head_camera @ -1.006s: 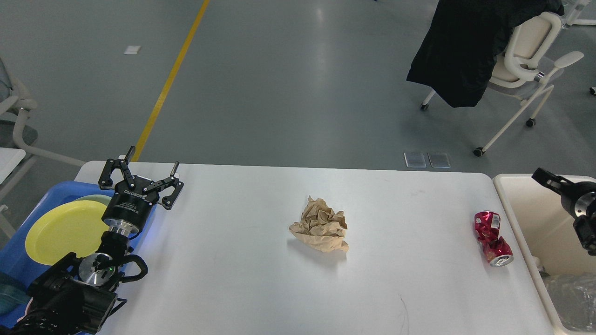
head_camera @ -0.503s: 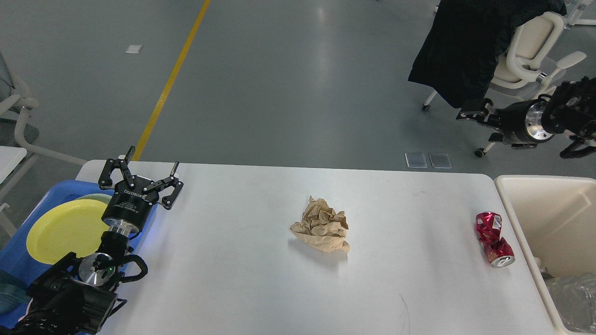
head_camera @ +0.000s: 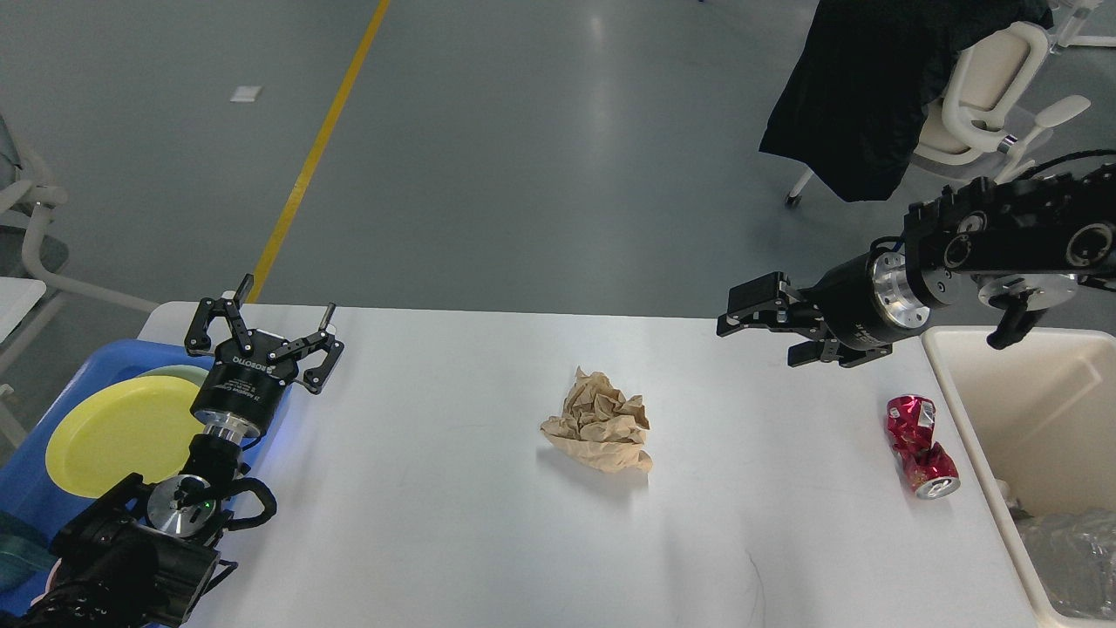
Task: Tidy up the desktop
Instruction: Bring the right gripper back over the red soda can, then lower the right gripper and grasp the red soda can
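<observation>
The white desktop carries a crumpled ball of brown paper at its middle and a crushed red can lying near its right edge. My left gripper stands open and empty over the desktop's back left corner, fingers pointing away from me. Coming in from the right, my right gripper hovers above the back right of the desktop. It points left, is open and holds nothing. It is up and to the left of the can and well right of the paper.
A cream bin stands against the desktop's right edge with clear plastic in it. A blue tray at the left holds a yellow plate. Behind the table is grey floor and a chair draped with a black jacket.
My right arm has swung from the far right, first up, then down and left, until its gripper is over the desktop's back right. The left arm, the paper and the can have not moved.
</observation>
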Controlling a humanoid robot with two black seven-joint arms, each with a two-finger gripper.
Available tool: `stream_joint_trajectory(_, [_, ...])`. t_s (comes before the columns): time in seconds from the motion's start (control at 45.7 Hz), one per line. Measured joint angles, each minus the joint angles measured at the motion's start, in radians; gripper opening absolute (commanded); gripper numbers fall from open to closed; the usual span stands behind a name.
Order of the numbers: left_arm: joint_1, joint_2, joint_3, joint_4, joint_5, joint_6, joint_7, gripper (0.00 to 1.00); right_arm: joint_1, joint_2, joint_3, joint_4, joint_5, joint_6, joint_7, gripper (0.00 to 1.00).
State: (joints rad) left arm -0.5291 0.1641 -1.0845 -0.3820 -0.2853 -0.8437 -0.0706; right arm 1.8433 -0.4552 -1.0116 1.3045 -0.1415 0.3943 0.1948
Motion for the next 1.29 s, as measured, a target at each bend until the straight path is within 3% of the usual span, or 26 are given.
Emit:
stream_joint_trajectory(0.503, [0.0,0.0,0.0,0.0,0.0,-0.002,0.0,1.0,-0.462,-0.077,-0.046,-0.402,-0.11,-0.19,0.005,1.0])
stream_joint_trajectory(0.634, [0.0,0.0,0.0,0.0,0.0,-0.002,0.0,1.0,-0.578,-0.068,-0.048,-0.49,-0.11,-0.282,0.009,1.0])
stream_joint_trajectory(0.787, [0.0,0.0,0.0,0.0,0.0,-0.001,0.0,1.0,-0.688,-0.021,-0.046,-0.603,-0.102,-0.321,0.012,1.0])
stream_joint_trajectory(1.181, [0.0,0.0,0.0,0.0,0.0,0.0,0.0,1.0,-0.803,0.034,-0.044,-0.703,-0.098,-0.353,0.014,1.0])
stream_joint_trajectory(1.268, [0.0,0.0,0.0,0.0,0.0,0.0,0.0,1.0,-0.826,0.048,-0.044,-0.706,-0.098,-0.369,0.015,0.96])
stream_joint_trajectory(1.29, [0.0,0.0,0.0,0.0,0.0,0.0,0.0,1.0,-0.836,0.051,-0.045,-0.707,-0.098,-0.377,0.015,0.9])
